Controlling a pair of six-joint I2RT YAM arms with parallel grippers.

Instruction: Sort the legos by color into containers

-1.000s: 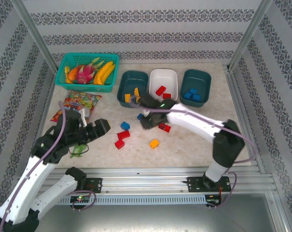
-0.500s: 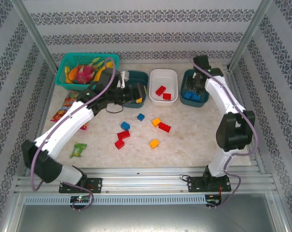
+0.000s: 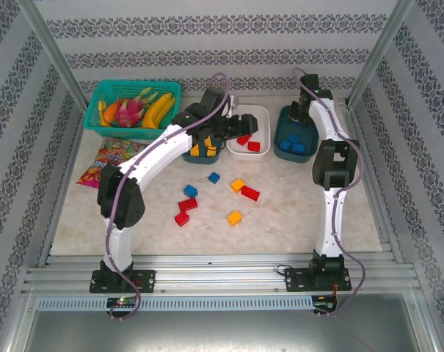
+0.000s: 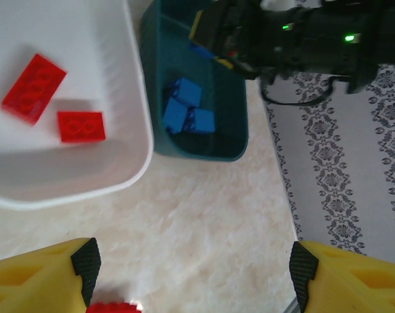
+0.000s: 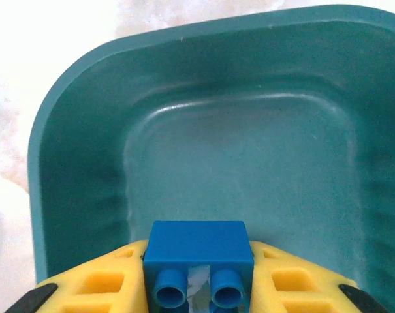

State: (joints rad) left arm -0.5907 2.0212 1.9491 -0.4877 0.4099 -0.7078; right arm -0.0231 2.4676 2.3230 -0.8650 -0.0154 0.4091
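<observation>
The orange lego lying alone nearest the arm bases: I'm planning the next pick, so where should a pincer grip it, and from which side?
I'd grip the orange lego across two opposite flat sides, coming straight down from above. It lies flat on the table, skewed to its edge, with nothing touching it, so turn the pincer to match.

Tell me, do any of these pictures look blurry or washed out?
Right wrist view: the table beside the teal tub is blown out to near white, while the blue block close to the lens stays fairly sharp. Left wrist view: the white tub glares and loses detail, and the yellow fingers at the bottom edge are soft. Top view: even light, faint shadows, everything sharp.
</observation>
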